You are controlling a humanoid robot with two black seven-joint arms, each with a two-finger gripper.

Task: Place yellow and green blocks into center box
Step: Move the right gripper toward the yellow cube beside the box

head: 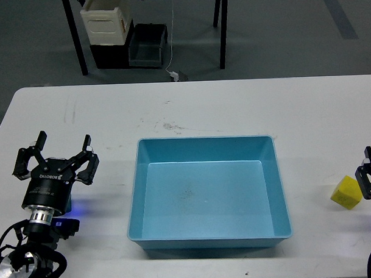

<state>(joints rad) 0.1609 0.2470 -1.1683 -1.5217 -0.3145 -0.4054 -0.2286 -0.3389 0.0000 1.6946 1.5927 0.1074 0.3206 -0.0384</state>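
The blue tray [209,193] sits mid-table. The left gripper [54,149] is spread wide over bare table. The right gripper [370,178], at the right edge beside the yellow block [345,192], is too cropped to tell.

Our left arm rises from the lower left corner, its left gripper [53,149] pointing up with both fingers spread wide apart. Our right gripper [368,180] barely enters at the right edge, fingers partly visible.
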